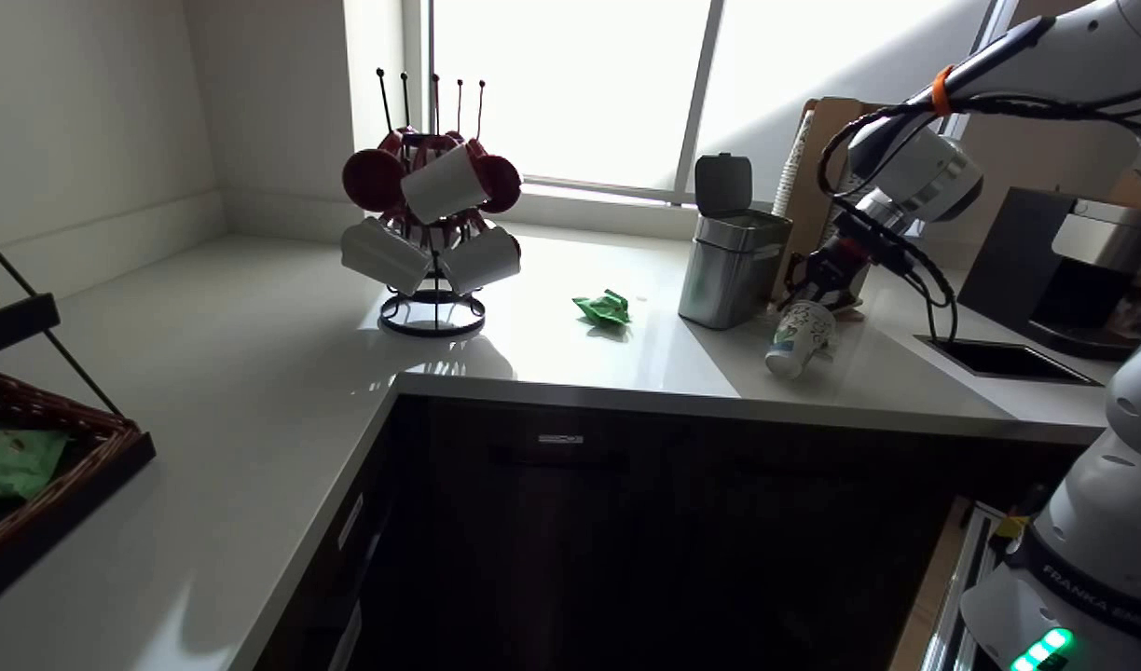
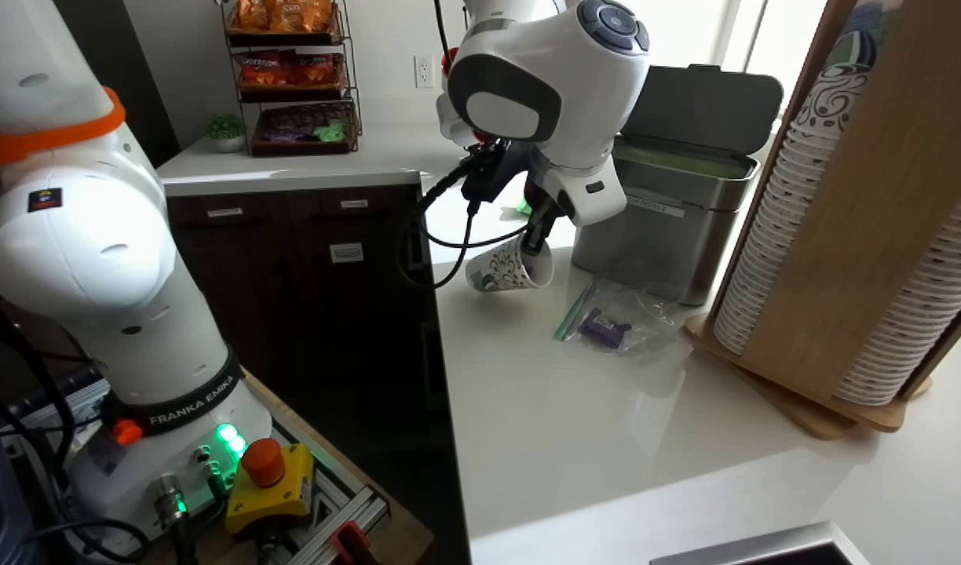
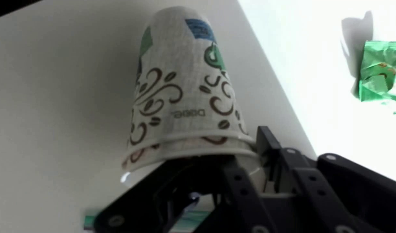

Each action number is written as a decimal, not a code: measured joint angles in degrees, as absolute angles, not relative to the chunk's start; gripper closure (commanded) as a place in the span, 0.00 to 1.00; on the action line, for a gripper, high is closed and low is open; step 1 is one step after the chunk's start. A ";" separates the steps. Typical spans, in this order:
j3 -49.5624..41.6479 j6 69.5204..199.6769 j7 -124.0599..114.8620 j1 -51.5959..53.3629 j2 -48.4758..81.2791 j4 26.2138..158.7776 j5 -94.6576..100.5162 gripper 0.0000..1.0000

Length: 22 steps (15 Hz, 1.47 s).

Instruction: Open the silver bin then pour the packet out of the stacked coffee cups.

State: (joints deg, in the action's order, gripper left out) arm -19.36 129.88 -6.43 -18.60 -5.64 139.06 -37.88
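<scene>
Two nested paper coffee cups [image 1: 800, 334] are tilted nearly on their side, mouths toward my gripper. They also show in the wrist view [image 3: 185, 90] and in an exterior view [image 2: 495, 269]. My gripper [image 3: 249, 153] is closing on their rim, one finger inside the mouth and one outside. I cannot tell if the cups touch the counter; their inside is mostly hidden. The silver bin [image 1: 727, 280] stands beside them with its lid [image 2: 704, 110] raised. A purple packet [image 2: 604, 329] lies in a clear bag [image 2: 649, 322] near the mouths.
A green packet [image 1: 605, 308] lies on the counter. A mug rack [image 1: 433, 296] stands behind left of it. A wooden cup holder [image 2: 842, 259] with stacked cups stands beside the bin. A coffee machine [image 1: 1046, 270] and a counter opening [image 1: 1004, 362] are on the far right.
</scene>
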 measured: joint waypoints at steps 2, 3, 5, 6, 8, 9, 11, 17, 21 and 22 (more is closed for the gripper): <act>-19.68 127.13 -3.29 -18.62 -5.64 138.88 -40.19 1.00; -19.93 125.31 -1.83 -18.63 -5.65 138.61 -41.18 1.00; -20.43 121.55 0.74 -18.73 -5.66 137.81 -42.51 0.99; -20.74 119.64 1.77 -18.76 -5.66 137.26 -43.03 0.99; -21.37 115.55 3.42 -18.95 -5.66 135.84 -43.89 0.99; -21.74 113.32 3.98 -19.11 -5.65 134.98 -44.21 0.99; -22.72 108.11 5.25 -19.53 -5.59 132.91 -45.25 0.99; -26.46 86.75 11.14 -21.97 -3.01 124.61 -52.94 0.99; -27.76 73.16 15.79 -24.23 1.41 120.73 -58.63 0.99; -27.89 70.37 16.87 -24.88 2.65 120.10 -60.17 0.99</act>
State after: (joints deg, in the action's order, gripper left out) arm -27.89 70.37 16.87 -24.88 2.65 120.10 -60.17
